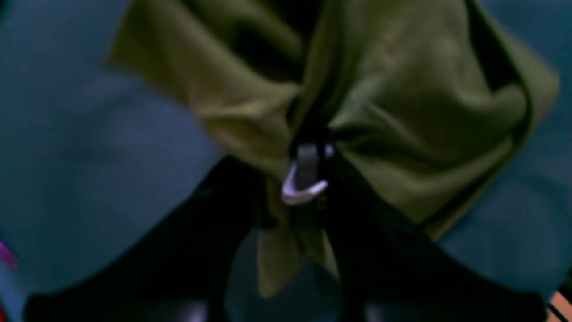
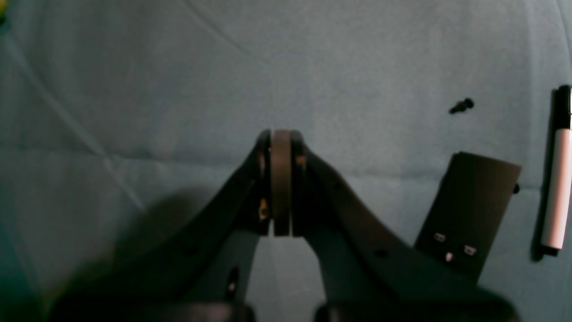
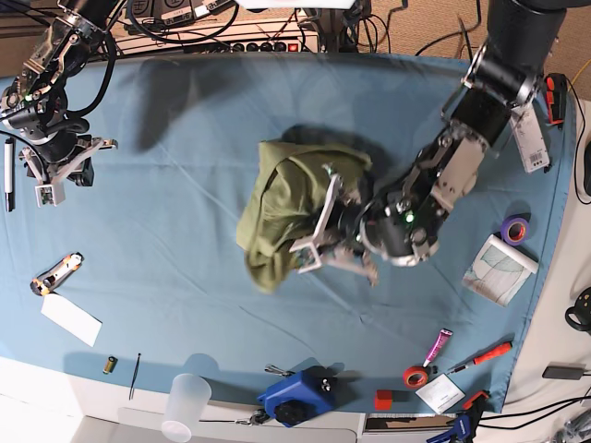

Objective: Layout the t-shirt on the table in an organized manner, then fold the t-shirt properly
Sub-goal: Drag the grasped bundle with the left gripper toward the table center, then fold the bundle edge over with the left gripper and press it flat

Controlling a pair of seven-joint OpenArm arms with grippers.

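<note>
Left wrist view, nearest the lens: left gripper (image 1: 308, 179), dark fingers pinched together on a bunch of the t-shirt (image 1: 402, 103). Olive cloth fans out above the jaws; a short tail of it hangs below them. View blurred; teal table (image 1: 89, 156) cover shows on both sides.

Right wrist view: right gripper (image 2: 280, 147) jaws pressed flat together, nothing between them, above bare teal cloth. To its right lie a small black screw (image 2: 461, 106), a dark rectangular plate (image 2: 469, 214) and a white marker (image 2: 556, 179) with a black cap.

Base view, left to right:
- Left edge: the marker (image 3: 9, 175) lies on the cloth; the right gripper (image 3: 55, 175) hangs near the far left corner, well apart from the shirt.
- Lower left: a utility knife (image 3: 55, 273), a white card (image 3: 71, 319), then a clear plastic cup (image 3: 186, 401) at the near edge.
- Centre of the table (image 3: 166, 231): the t-shirt (image 3: 277, 208) in a crumpled heap, not spread, with the left gripper (image 3: 319, 231) clamped on its right side.
- Near edge, centre: a blue tool (image 3: 294, 395).
- Right side: a pink marker (image 3: 438, 346), a red tape roll (image 3: 415, 376), an orange screwdriver (image 3: 480, 357), a folded paper (image 3: 500, 268) and a purple tape roll (image 3: 514, 229) by the right edge.
</note>
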